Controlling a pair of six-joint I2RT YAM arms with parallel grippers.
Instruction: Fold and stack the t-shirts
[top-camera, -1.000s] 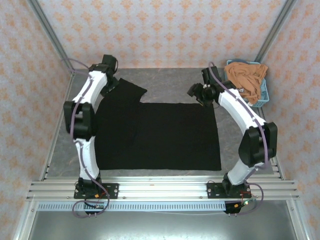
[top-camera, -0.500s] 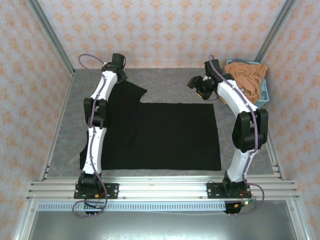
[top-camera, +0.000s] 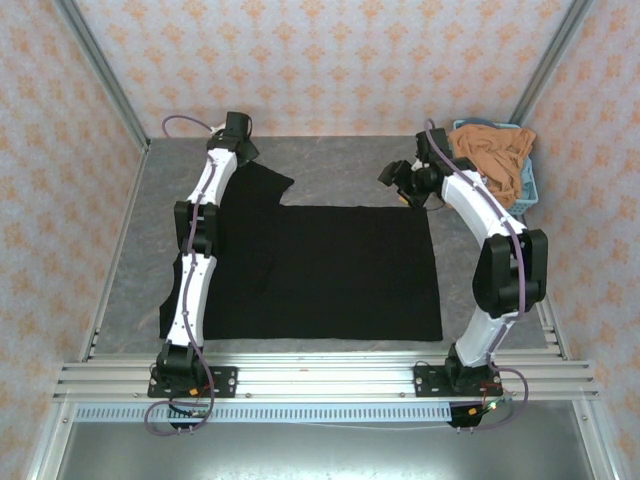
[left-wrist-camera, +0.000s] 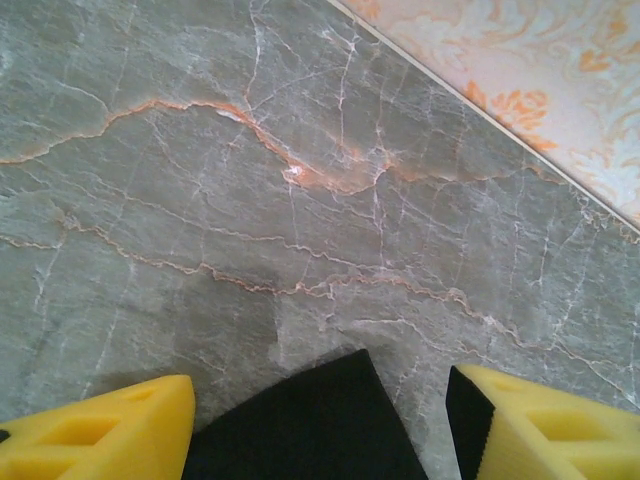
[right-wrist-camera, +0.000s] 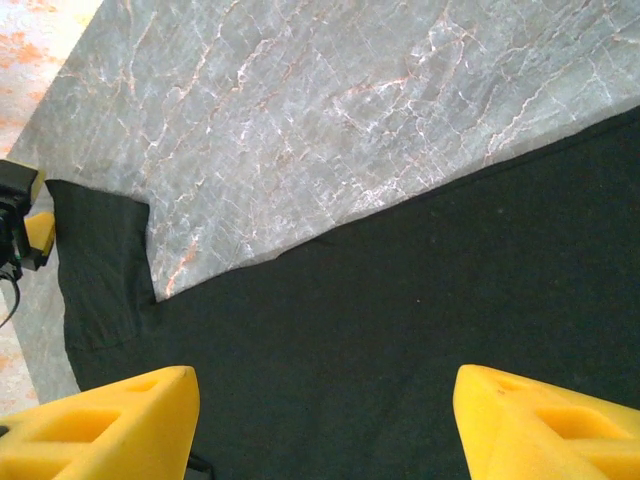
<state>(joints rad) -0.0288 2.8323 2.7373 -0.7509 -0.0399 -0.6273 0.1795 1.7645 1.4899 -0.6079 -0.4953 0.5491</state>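
The black t-shirt (top-camera: 330, 270) lies spread flat and print-down on the marble table, one sleeve (top-camera: 255, 185) pointing to the far left. My left gripper (top-camera: 244, 150) hovers open at that sleeve's tip; in the left wrist view the black sleeve corner (left-wrist-camera: 310, 420) sits between the yellow fingers (left-wrist-camera: 110, 430), untouched by them. Over the shirt's far right corner my right gripper (top-camera: 402, 186) is open, its yellow fingers (right-wrist-camera: 545, 425) spread above the black cloth (right-wrist-camera: 400, 320). The orange-tan t-shirt (top-camera: 492, 155) lies crumpled in the basket.
A light blue plastic basket (top-camera: 524, 195) stands at the far right corner. Bare marble table (top-camera: 340, 165) lies beyond the shirt, bounded by patterned walls and metal posts. An aluminium rail (top-camera: 320, 378) runs along the near edge by the arm bases.
The left arm has straightened and its gripper has shifted a little right to the sleeve tip. The right gripper swung slightly around the shirt's far right corner. The shirt has not moved.
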